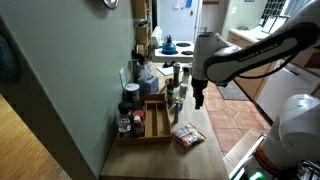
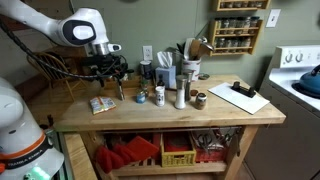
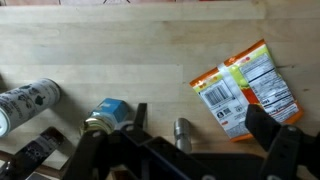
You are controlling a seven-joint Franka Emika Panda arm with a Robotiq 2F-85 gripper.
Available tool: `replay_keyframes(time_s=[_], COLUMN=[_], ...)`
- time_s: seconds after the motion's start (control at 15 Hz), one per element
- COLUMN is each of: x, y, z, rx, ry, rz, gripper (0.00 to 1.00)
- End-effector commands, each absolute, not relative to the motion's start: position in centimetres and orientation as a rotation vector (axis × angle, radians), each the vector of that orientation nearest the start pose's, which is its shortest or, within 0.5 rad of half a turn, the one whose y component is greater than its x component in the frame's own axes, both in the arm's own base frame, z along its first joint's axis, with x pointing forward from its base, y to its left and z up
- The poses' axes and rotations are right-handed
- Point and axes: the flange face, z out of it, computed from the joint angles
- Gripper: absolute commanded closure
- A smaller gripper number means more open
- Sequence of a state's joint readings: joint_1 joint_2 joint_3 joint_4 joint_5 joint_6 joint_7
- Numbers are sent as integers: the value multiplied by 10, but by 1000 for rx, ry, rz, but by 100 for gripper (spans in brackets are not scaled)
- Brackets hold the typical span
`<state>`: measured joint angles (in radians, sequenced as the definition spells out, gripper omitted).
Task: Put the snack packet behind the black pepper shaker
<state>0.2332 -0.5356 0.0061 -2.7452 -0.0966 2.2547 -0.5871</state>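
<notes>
The snack packet (image 3: pixel 245 88) is red-orange with white label print and lies flat on the wooden table top. It also shows in both exterior views (image 1: pixel 187 136) (image 2: pixel 101 104), near one end of the table. My gripper (image 3: pixel 200 118) is open and empty. It hangs above the table beside the packet, which lies under its right finger in the wrist view. The gripper also shows in both exterior views (image 1: pixel 198 97) (image 2: pixel 118 87). A small dark shaker (image 2: pixel 200 99) stands further along the table, past a tall silver grinder (image 2: pixel 181 90).
A blue-labelled jar (image 3: pixel 105 113), a white-labelled jar (image 3: pixel 28 100) and a small metal cylinder (image 3: pixel 182 133) stand near the gripper. A wooden tray (image 1: pixel 155 120) sits along the wall side. A utensil holder (image 2: pixel 190 68) and a white board (image 2: pixel 240 97) stand further along.
</notes>
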Motion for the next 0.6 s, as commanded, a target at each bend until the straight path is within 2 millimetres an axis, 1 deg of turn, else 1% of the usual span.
replay_keyframes(time_s=[0.0, 0.33, 0.47, 0.53], x=[350, 350, 348, 347], y=[84, 84, 93, 101], z=[382, 382, 374, 369], rx=[-2912, -2913, -2813, -2744], ry=[-1386, -1385, -1523, -1618], rz=[-49, -49, -6, 2], gripper=[0, 0, 0, 0])
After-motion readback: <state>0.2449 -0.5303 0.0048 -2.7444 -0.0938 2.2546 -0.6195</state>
